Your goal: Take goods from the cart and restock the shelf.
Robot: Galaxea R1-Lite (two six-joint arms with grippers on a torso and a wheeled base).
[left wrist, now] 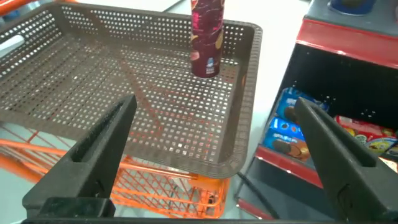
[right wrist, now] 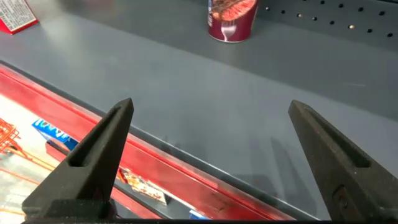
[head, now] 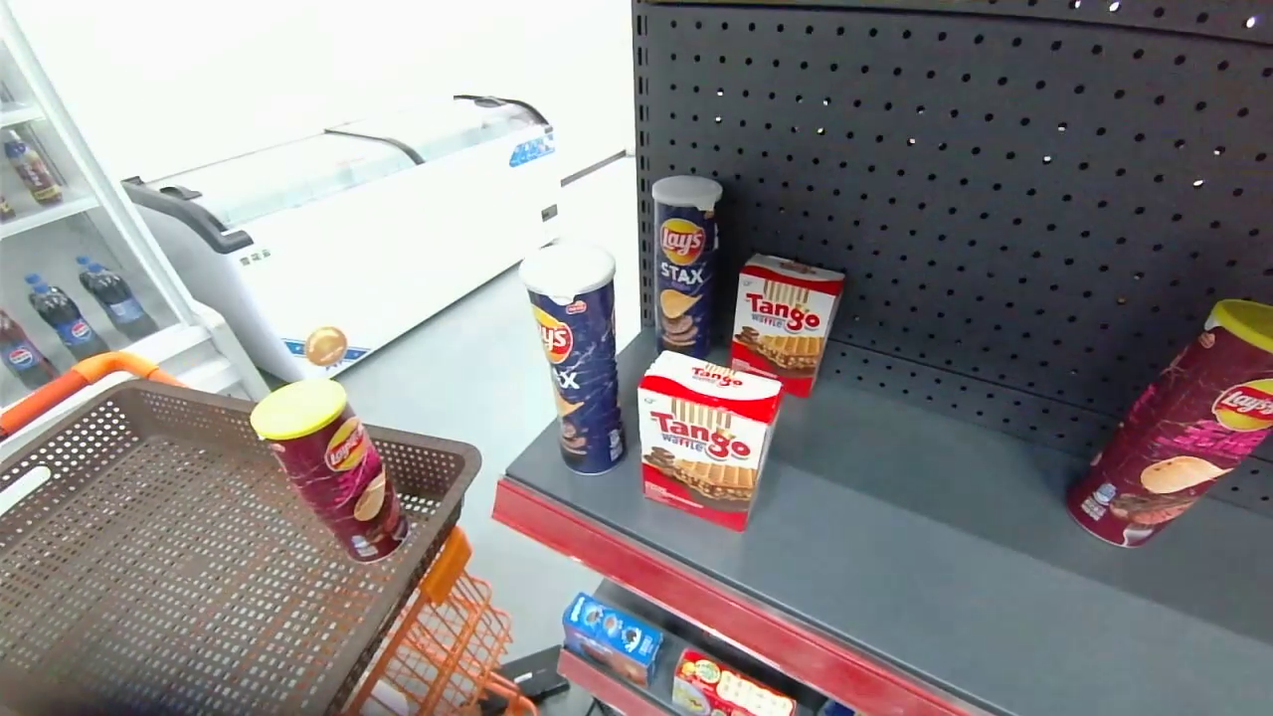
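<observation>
- The left gripper (left wrist: pixel 214 104) hangs in front of the brown basket (left wrist: pixel 93 74) of the cart. It is spread wide and holds nothing.
- A red can (head: pixel 330 469) with a yellow lid stands in the basket, near the corner next to the shelf (head: pixel 895 557).
- The right gripper (right wrist: pixel 211 107) hangs over the front of the shelf. It is spread wide too, with nothing in it.
- A second red can (head: pixel 1174 438) stands on the shelf by the back wall, well apart from the blue cans (head: pixel 577 358) and boxes (head: pixel 706 438).
</observation>
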